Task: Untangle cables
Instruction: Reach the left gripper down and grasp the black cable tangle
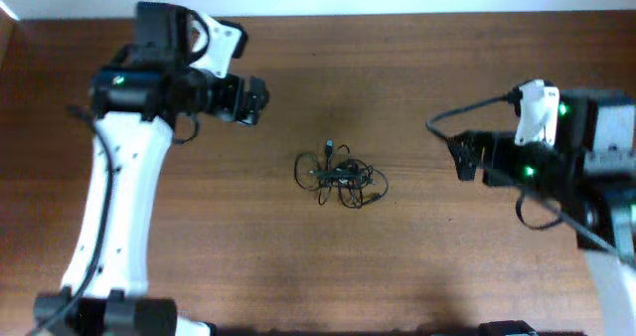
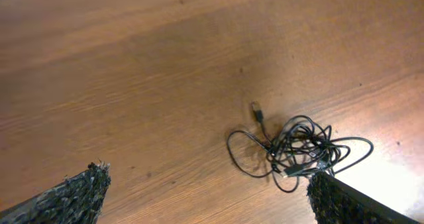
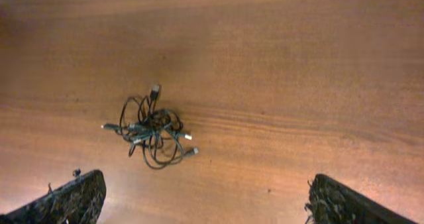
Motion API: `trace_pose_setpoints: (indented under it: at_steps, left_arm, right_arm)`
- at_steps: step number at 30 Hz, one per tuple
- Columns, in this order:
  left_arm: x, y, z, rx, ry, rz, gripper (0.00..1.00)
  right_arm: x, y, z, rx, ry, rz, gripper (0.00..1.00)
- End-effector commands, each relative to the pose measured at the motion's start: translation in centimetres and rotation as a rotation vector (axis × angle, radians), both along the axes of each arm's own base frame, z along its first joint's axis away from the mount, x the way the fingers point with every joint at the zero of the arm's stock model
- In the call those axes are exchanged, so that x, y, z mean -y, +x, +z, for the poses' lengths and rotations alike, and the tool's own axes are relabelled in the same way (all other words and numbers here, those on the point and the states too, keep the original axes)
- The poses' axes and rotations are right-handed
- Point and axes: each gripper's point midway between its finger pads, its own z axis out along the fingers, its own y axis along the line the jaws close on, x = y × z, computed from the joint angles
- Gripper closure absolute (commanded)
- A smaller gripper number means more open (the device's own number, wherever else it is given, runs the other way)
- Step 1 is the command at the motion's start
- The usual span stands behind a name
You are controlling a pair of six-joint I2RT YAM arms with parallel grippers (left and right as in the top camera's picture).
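Note:
The cables (image 1: pixel 341 176) lie as one small knotted clump of thin black wire with small plug ends in the middle of the wooden table. The same clump (image 2: pixel 298 148) shows low and right in the left wrist view, and the clump (image 3: pixel 151 129) sits left of centre in the right wrist view. My left gripper (image 1: pixel 260 99) hovers up and left of the clump, open, with nothing between its fingers (image 2: pixel 73 197). Off to the right of the clump, my right gripper (image 1: pixel 459 155) is also open and empty, its fingers (image 3: pixel 69 201) wide apart.
The wooden table (image 1: pixel 397 68) has its far edge along the top of the overhead view. Thick black arm cables (image 1: pixel 467 109) hang by the right arm. The white left arm (image 1: pixel 114 207) runs down the left side.

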Motion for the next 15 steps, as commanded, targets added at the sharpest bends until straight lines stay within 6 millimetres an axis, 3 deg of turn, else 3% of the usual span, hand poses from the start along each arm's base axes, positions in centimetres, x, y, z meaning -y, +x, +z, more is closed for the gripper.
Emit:
trace_pose_setpoints:
  at_steps: [1, 4, 9, 12, 15]
  left_arm:
    - [1.3, 0.5, -1.3, -0.05, -0.043, -0.036, 0.01]
    - [1.8, 1.1, -2.9, -0.094, -0.063, -0.05, 0.01]
    - [1.9, 1.4, -3.8, -0.114, -0.062, -0.049, 0.09]
    - [2.4, 1.4, -4.2, -0.132, -0.069, -0.044, 0.09]
    - [4.6, 1.4, -6.0, -0.201, -0.088, -0.033, 0.17]
  right_arm:
    - [2.1, 1.0, -0.6, -0.045, 0.022, -0.068, 0.01]
    - [4.4, 1.5, -1.4, -0.082, 0.049, -0.139, 0.01]
    - [5.4, 1.3, -1.9, -0.1, 0.056, -0.133, 0.01]
    - [5.1, 1.5, -3.4, -0.166, 0.081, -0.123, 0.01]
    - [4.3, 2.2, -5.7, -0.272, 0.144, -0.095, 0.0]
